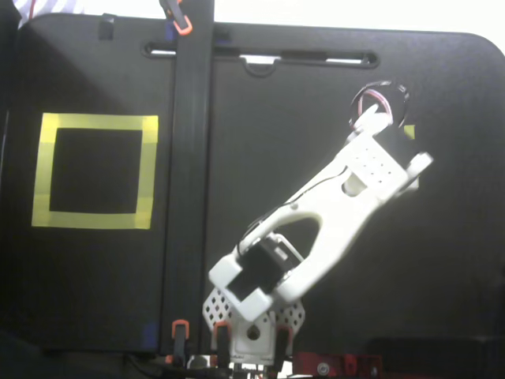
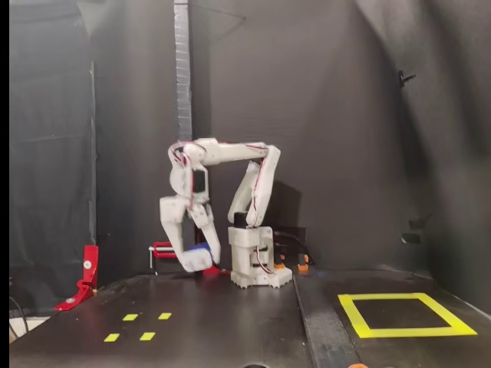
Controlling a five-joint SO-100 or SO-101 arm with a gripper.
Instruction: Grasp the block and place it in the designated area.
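Black table (image 2: 230, 322) — dark draped backdrop (image 2: 345, 115); red clamp (image 2: 84, 277) at left

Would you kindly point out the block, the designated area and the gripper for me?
block (image 2: 201, 249): side-on fixed view, blue body showing between the fingers.
designated area (image 1: 96, 123): top-down fixed view, upper yellow tape band.
gripper (image 2: 198, 262): side-on fixed view, midway between fingertips, raised off the table.
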